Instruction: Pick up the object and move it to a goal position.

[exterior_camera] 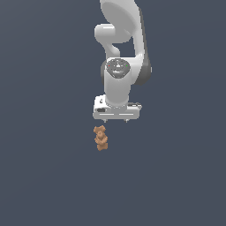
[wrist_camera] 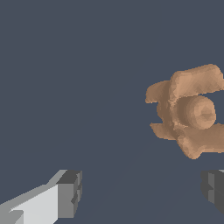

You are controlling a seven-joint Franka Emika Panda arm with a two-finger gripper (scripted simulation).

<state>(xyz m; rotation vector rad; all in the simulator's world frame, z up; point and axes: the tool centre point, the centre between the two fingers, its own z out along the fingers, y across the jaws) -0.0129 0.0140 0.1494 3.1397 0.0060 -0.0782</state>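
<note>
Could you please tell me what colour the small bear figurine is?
The bear figurine is plain orange-brown, clearest in the wrist view.

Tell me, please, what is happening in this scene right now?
A white Franka arm is working over a plain dark surface in simulation. Its gripper hangs with the fingers spread apart and nothing between them. The small orange-brown teddy bear figurine lies on the surface just beyond the fingertips, a little toward the exterior view's left, apart from both fingers. It has not been picked up yet.

White glossy arm, dark joint trim, pincer fingertips prob. grey
</note>
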